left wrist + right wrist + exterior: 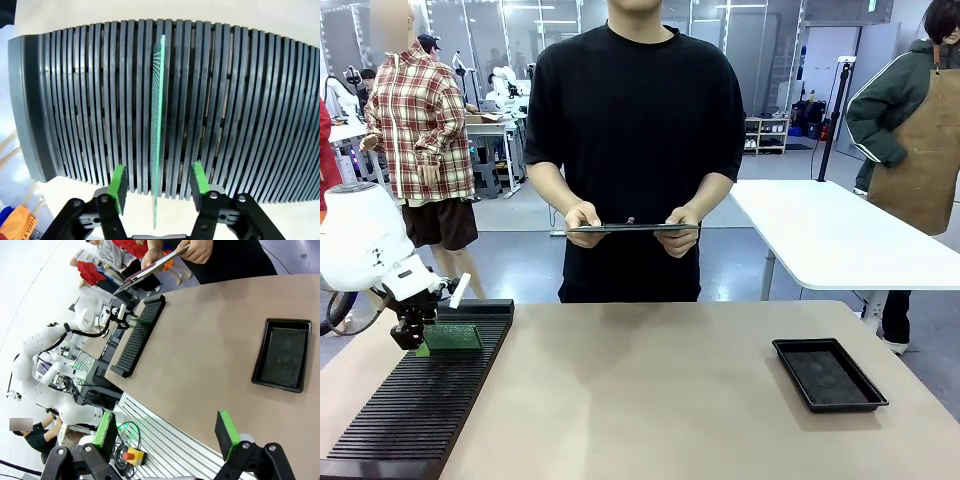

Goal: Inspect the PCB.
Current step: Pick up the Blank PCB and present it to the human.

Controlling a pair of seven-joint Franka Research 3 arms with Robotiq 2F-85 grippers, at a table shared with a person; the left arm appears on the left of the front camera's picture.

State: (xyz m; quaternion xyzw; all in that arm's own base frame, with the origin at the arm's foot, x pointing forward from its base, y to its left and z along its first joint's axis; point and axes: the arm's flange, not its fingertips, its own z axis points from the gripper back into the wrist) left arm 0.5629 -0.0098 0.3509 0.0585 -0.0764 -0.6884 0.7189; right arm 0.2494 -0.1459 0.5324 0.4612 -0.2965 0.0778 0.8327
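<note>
Green, thin and flat: the PCB (452, 337), standing on edge in a slot of the black ribbed rack (410, 420) at the lower left of the front view, close to the rack's far end. Seen edge-on in the left wrist view (159, 115) as a narrow green line up the middle of the frame, fine pale tracks fanning along its face, dark slats of the rack (240, 125) on either side.

At the board's left edge in the front view, the left gripper (408, 335). In its own camera (159, 182), partly open, with a green pad (118, 186) on each side of the board's near edge and a gap on both sides, touching neither. At the bottom of the right wrist view, the right gripper (166, 430), spread, pads (226, 432) well apart, pinching nothing.

Black letters on an orange tag (20, 222) in the lower left corner of the left wrist view, cut off and too blurred to read.

At the lower right of the front view, a shallow black tray (845, 406) on the tan table (650, 400), well apart from the rack, with a dark, grainy floor inside a raised rim. Same tray at the right edge of the right wrist view (260, 351).

Across the table at frame centre — a dark clipboard (632, 228) held level by a person in a black shirt, a hand (585, 218) at each end.
</note>
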